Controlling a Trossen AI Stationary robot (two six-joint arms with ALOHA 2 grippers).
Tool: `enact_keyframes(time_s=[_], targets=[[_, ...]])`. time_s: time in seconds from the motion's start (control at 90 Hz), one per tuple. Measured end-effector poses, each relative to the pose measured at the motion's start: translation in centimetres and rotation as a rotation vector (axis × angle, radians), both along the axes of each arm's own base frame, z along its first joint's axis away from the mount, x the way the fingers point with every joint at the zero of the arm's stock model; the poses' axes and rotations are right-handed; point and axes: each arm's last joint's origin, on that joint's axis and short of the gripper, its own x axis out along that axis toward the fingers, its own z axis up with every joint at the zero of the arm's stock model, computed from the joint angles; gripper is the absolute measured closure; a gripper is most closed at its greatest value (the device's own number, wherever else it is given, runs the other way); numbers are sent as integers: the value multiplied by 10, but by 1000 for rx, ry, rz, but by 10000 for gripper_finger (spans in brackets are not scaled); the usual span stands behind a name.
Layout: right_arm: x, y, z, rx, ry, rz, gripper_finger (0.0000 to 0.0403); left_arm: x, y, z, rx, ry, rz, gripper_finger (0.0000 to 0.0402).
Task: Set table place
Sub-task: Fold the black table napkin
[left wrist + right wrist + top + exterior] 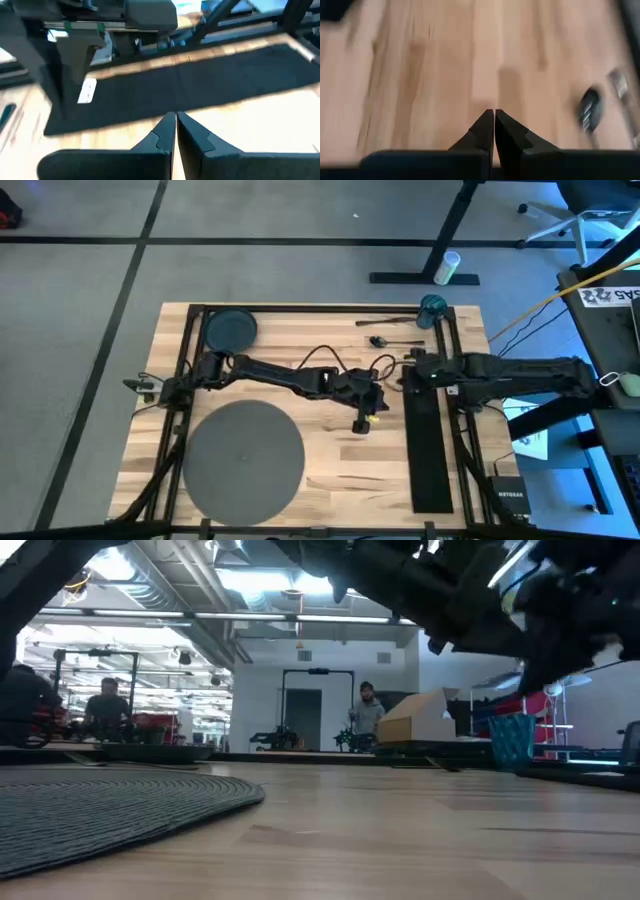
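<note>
Both arms hang over the worktop [330, 465], each end effector with fingers pressed together and empty. Left end effector [366, 418] hovers between the placemat [243, 458] and the black napkin [428, 450], whose long axis runs front to back beside it. Right end effector [413, 376] sits at the napkin's far end. Behind the placemat, the plate [230, 329] holds nothing; cutlery [392, 340] and a teal cup [432, 308] lie beyond the napkin. By my reading, the right arm is nearer.

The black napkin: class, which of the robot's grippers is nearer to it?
Right. The right gripper is at the far end of the black napkin, by its edge; the left gripper is over bare table beside the napkin, farther off.
</note>
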Motion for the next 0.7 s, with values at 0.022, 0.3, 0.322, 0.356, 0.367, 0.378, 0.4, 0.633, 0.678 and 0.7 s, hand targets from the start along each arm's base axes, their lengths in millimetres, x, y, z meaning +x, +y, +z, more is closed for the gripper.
enact_keyframes(time_s=[0.022,0.3,0.322,0.356,0.367,0.378,0.4,0.633,0.678,0.7], targets=[[2,0,-3,9,24,-3,402,-1,0,-1,1,11,-1,402],[11,-1,-26,65,250,-102,402,-8,-9,-12,69,140,28,402],[10,-1,-27,58,265,-116,402,-9,-9,-12,82,148,40,402],[9,-2,-28,48,283,-144,402,-9,-9,-13,104,158,58,402],[8,-2,-28,44,288,-153,402,-10,-9,-14,112,162,65,402],[8,-2,-29,41,292,-162,402,-10,-9,-14,120,164,71,402],[7,-2,-29,34,301,-180,402,-10,-10,-14,134,169,81,402],[-5,-5,-30,-40,381,-361,402,-18,-13,-19,295,259,241,402],[-6,-5,-30,-49,387,-377,402,-20,-11,-20,324,282,278,402],[-7,-5,-30,-51,391,-388,402,-22,-10,-20,337,295,302,402]])
